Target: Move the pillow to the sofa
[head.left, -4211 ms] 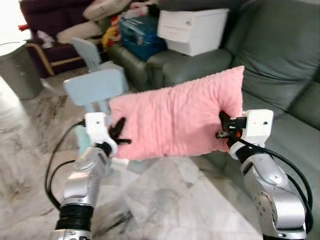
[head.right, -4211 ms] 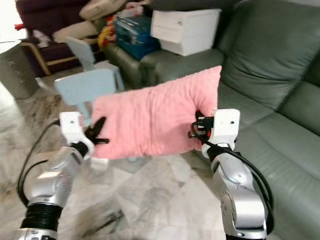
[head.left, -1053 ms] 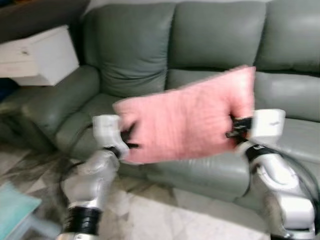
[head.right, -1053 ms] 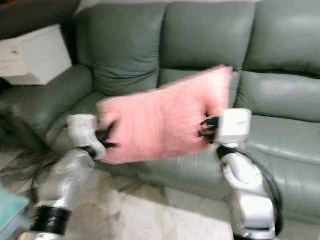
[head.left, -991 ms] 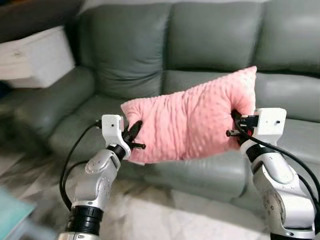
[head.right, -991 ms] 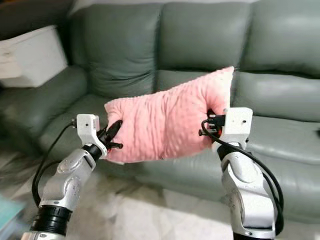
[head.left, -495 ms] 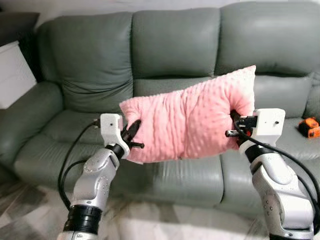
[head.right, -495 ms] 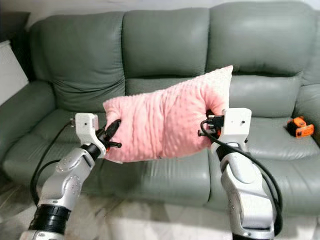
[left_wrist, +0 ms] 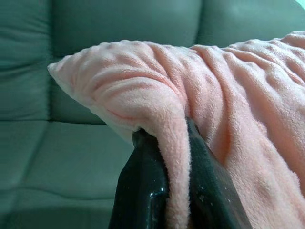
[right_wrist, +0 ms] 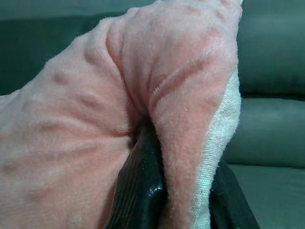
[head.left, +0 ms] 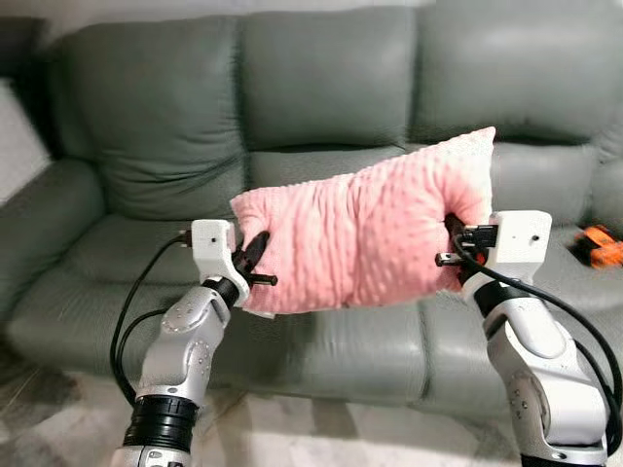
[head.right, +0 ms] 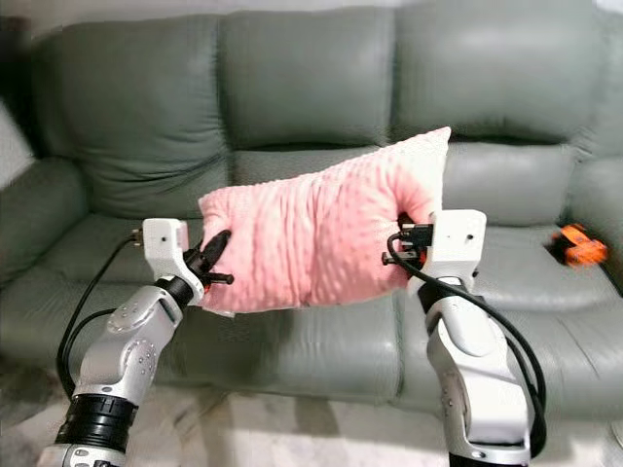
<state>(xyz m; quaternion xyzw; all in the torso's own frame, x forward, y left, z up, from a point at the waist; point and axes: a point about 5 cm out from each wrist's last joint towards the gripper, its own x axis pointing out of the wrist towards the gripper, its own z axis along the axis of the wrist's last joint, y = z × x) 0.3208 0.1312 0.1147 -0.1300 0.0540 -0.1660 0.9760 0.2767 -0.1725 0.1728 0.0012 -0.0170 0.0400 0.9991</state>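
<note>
A pink bumpy pillow [head.left: 365, 233] hangs in the air in front of me, stretched between both arms. My left gripper [head.left: 255, 261] is shut on its left edge, and the fabric fold shows pinched between the black fingers [left_wrist: 143, 191] in the left wrist view. At the pillow's right edge my right gripper [head.left: 455, 243] is shut on the cloth, with its fingers [right_wrist: 143, 191] buried in the folds. Behind the pillow stands a grey-green leather sofa [head.left: 321, 107] with three seats, facing me.
A small orange object [head.left: 599, 243] lies on the sofa's right seat. The left armrest [head.left: 44, 214] bulges at the left. Pale marble floor [head.left: 292, 438] runs in front of the sofa base.
The view has swung from a cluttered corner with a white box and blue chair to face the sofa squarely. The pillow stays held between both grippers as before.
</note>
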